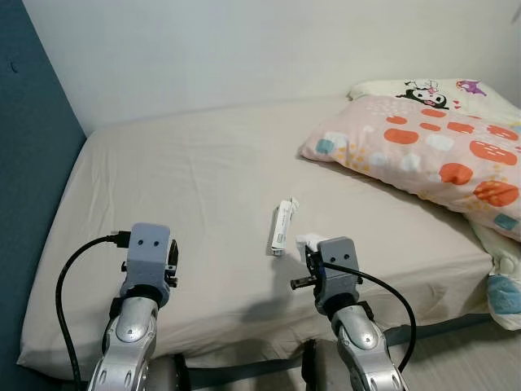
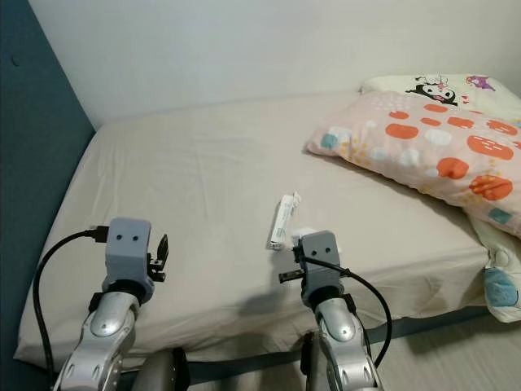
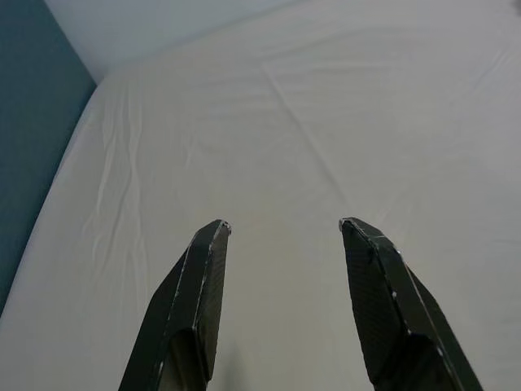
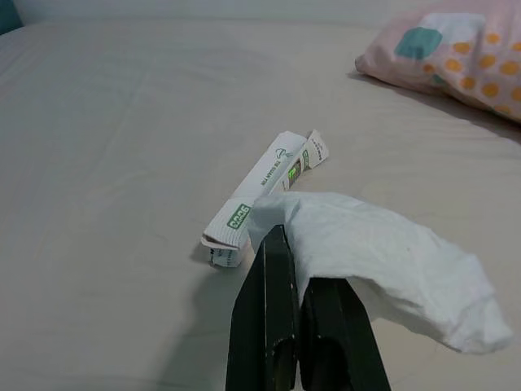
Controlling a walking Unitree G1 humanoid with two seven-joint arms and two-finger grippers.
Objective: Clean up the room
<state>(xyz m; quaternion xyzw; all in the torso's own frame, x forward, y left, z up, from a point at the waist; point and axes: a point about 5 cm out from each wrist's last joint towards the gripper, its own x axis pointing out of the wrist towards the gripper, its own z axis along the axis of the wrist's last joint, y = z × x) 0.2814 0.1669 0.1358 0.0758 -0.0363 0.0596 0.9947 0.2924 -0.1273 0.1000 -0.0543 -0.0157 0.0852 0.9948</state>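
Over the bed (image 1: pixel 187 187), right gripper (image 4: pixel 295 269) pinches tissue (image 4: pixel 391 265) (crumpled).

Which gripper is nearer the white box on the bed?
Right. The right gripper, shut on a tissue, is just short of the box; the left gripper hovers open, well off to the box's left.

Carton (image 1: pixel 282 227) mid-bed (image 1: pixel 179 171) — pillows (image 1: pixel 423 147) right, tissue (image 4: pixel 383 261) beside carton.

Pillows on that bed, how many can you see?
2. A pink spotted pillow lies at the bed's far right; a cartoon-print pillow sits behind it, against the wall. More may lie beyond the picture's edge.
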